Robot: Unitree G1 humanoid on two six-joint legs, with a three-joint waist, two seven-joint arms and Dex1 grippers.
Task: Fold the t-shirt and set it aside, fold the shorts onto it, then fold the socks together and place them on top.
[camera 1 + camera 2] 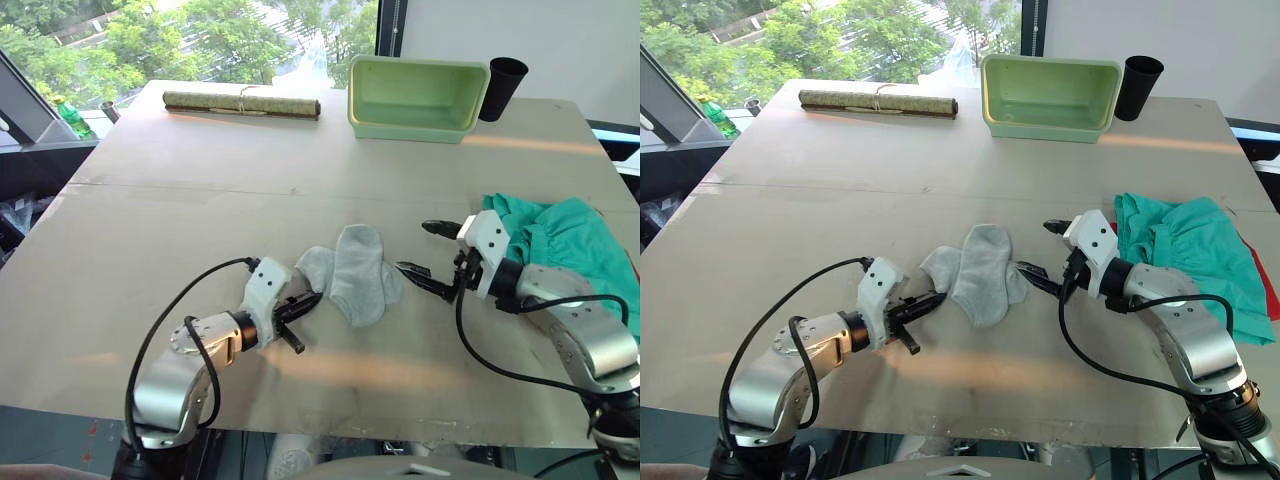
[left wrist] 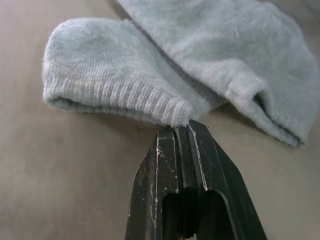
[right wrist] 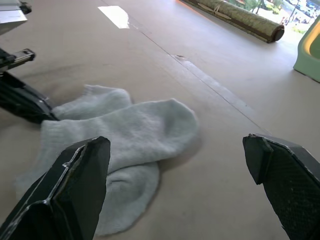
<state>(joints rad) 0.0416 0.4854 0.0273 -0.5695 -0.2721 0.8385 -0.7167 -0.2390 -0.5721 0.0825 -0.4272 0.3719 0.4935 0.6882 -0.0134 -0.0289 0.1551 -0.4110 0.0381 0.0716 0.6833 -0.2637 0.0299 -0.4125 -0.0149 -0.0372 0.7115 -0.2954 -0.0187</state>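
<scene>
Socks (image 1: 355, 270) lie mid-table, one laid across the other, between my two grippers. L gripper (image 1: 308, 305) has its fingers pressed together on the ribbed cuff edge of the lower sock; the wrist view shows the cuff corner right at the tips, so I judge it a pinch, prob. to pull that sock into line w/ the other. R gripper (image 1: 423, 250) sits just beside the socks on the other side, fingers spread wide, nothing in them; judged ready to take the toe end or steady the pair.

Shorts (image 1: 560, 240) bunched at table's R edge, just behind my R arm, w/ a strip of red t-shirt (image 1: 1270, 290) showing at their far side. That pile looks to be the drop spot for the socks.

Green tub (image 1: 417, 95), black cup (image 1: 502, 88), rolled mat (image 1: 242, 103) at far edge, cup right beside tub, mat apart.

Labels/writing: none legible.
</scene>
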